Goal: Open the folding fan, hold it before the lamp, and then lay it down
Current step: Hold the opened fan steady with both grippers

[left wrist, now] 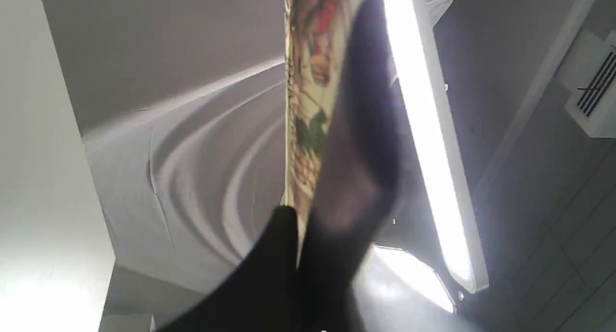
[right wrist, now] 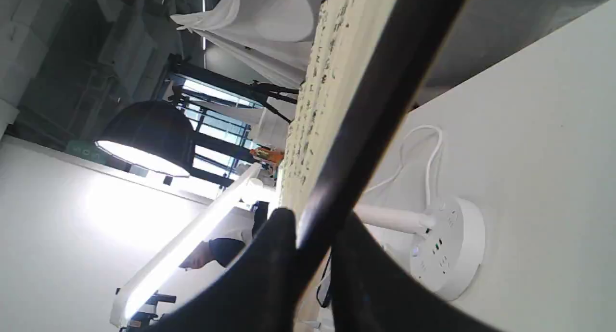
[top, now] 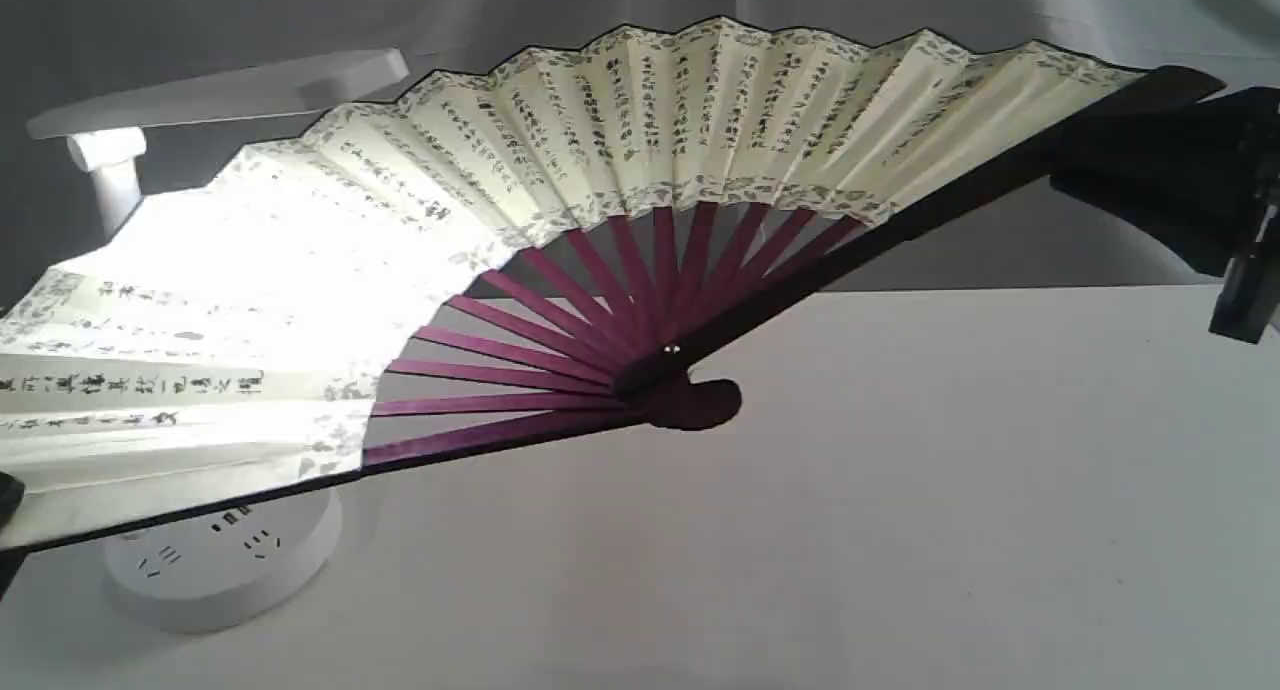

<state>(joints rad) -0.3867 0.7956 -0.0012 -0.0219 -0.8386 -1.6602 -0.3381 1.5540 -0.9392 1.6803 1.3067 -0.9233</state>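
Two grippers: the left gripper [left wrist: 296, 221] and the right gripper [right wrist: 313, 226] each have dark fingers pinched onto one outer guard of the fan.
Fan shape: the folding fan [top: 640, 120] is spread into a wide pleated arc and held above the table [top: 950, 530].
Fan materials: cream paper with columns of black calligraphy and a speckled patterned border, smooth purple-maroon ribs, and glossy dark guards.
Lamp: the lamp [top: 225, 560] is white plastic, with a lit flat oblong head, a slanted round stem and a round base with sockets.
Fan place: it stands in front of the lamp and hides the stem. The head shows over the paper edge and the base under the lower guard. The paper nearest the lamp glows white.
Fan to grippers: the left gripper holds the outer end of the lower guard. The right gripper holds the guard farthest from the lamp.
Pivot: in the air, well above the table and well apart from the lamp.
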